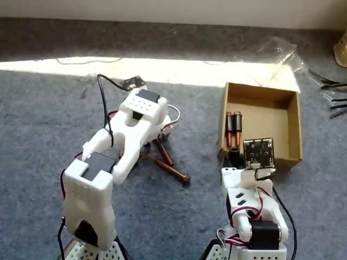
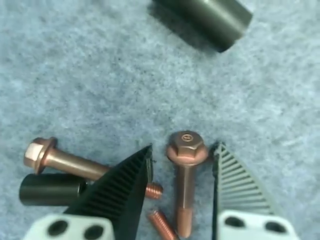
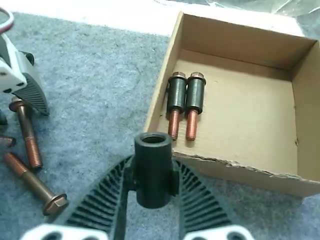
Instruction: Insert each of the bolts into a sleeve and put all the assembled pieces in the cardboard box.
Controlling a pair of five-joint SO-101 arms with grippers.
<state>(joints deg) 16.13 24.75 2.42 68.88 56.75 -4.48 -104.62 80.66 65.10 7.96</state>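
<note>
Bolt [image 2: 185,175], copper-coloured, lies flat on the grey carpet [image 2: 100,90] with its shank between the fingers of the left claw [image 2: 183,147]. That claw stands part open with nothing in it. Straddling the bolt just under its flanged head looks like the set-up for a clean pinch. Other loose bolts [image 2: 60,160] lie close by, one just beside a spare sleeve [image 2: 47,189].

The right claw [image 3: 152,175] is clamped on a black sleeve [image 3: 153,150] with its open bore turned up toward the wrist camera, probably so a bolt can be fed straight in. It sits near the front wall of the cardboard box [image 3: 240,172], which would keep the drop-off short. Inside the box, two assembled pieces [image 3: 186,97] lie side by side against one wall, threads pointing toward the arms. I judge the job partly done, with several bolts left.

The only writing is a faint stamp on the bolt head, too small to read.
</note>
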